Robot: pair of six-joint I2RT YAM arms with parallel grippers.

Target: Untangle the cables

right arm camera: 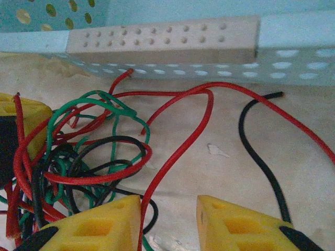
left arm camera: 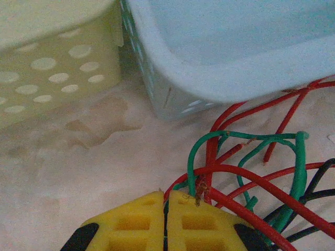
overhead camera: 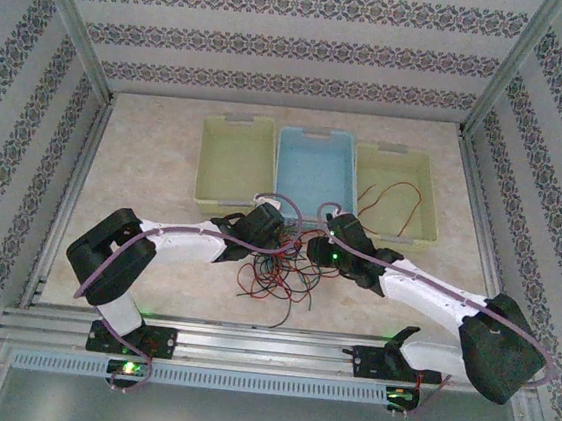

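Three perforated plastic bins stand side by side along the far part of the beige marbled tabletop: a pale yellow bin, a light blue bin and another yellow bin. Floral-striped wallpaper lines the enclosure, and aluminium rails run along the near edge.

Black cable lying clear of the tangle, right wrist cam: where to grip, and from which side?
Probably the bare curved stretch of the black cable just behind its free end, right hand coming from above: there it lies flat, apart from the tangle.
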